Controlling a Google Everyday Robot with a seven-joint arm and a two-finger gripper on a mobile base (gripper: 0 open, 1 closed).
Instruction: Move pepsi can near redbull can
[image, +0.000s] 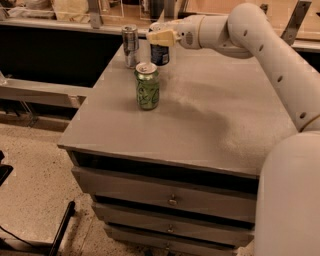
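Camera view, the only one you had, showed the gripper (159, 39) at the far side of the cabinet top (210, 120), just beside the redbull can (130, 45) on its arm side. Its cream fingers (167, 36) were closed round the upper part of the pepsi can (160, 55), which it held upright. That hold near the rim probably kept the wrist and arm (260, 45) roughly level with the slim can's upper part rather than above it.

The pepsi can stood close to the redbull can with a narrow gap between them, not touching. You could not tell whether its base rested on the top or hung just off it.

The green can (148, 86) sat in front of the redbull can, nearer the camera and apart from both, so it was out of the path.

By my reading, the task was almost done. What remained was to settle the can and let go without nudging the redbull can, which looked easy to tip.
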